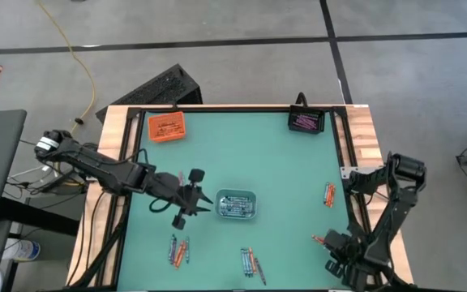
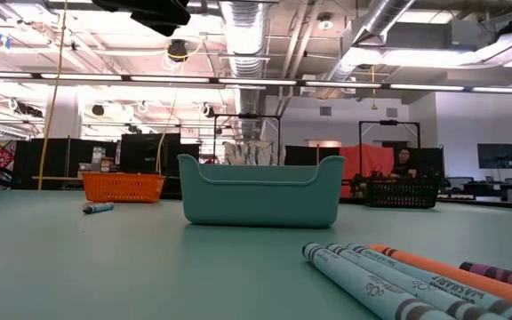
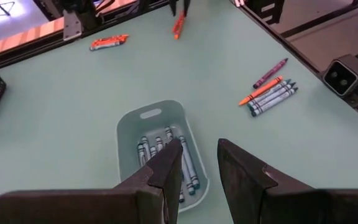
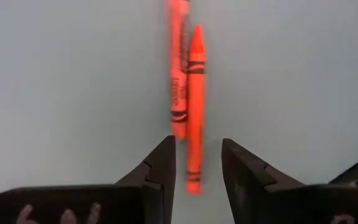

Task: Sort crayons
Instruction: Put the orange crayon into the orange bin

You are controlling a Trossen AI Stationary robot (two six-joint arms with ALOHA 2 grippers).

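Near the surface's [image 1: 282, 162] right edge, right pincer [image 4: 197, 163] open over two orange crayons [image 4: 188, 93] | left pincer [image 3: 199, 167] open, empty, above teal tray [image 3: 157, 115] of grey-blue ones | crayons likely light, stiff, waxy, brittle, may roll; take one mid-length across its width.

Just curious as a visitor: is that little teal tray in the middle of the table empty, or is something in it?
Not empty. The teal tray holds several grey-blue crayons lying side by side.

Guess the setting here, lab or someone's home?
Most likely a robotics lab in an industrial hall. The low view shows exposed ceiling ducts and strip lights above workstations with a monitor; the high view shows a bare concrete floor and a fenced green table.
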